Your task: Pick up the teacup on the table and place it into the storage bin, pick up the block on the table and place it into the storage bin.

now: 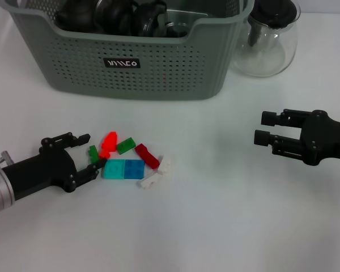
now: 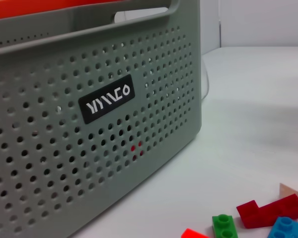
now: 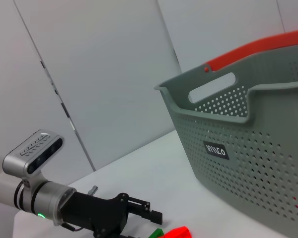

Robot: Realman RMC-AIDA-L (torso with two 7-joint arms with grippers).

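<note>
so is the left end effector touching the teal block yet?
Cannot tell. In the head view the left end effector has its lower finger ending right at the teal block; no clear gap or contact.

Grey-green perforated storage bin stands upright at the table's rear; colourful blocks lie scattered before it

Your left gripper sits low on the table, fingers spread, right at the edge of the scattered blocks, beside the small green one. Your right gripper hovers well apart, fingers parted. Behind the blocks stands the storage bin, with a glass teapot beside it
</note>
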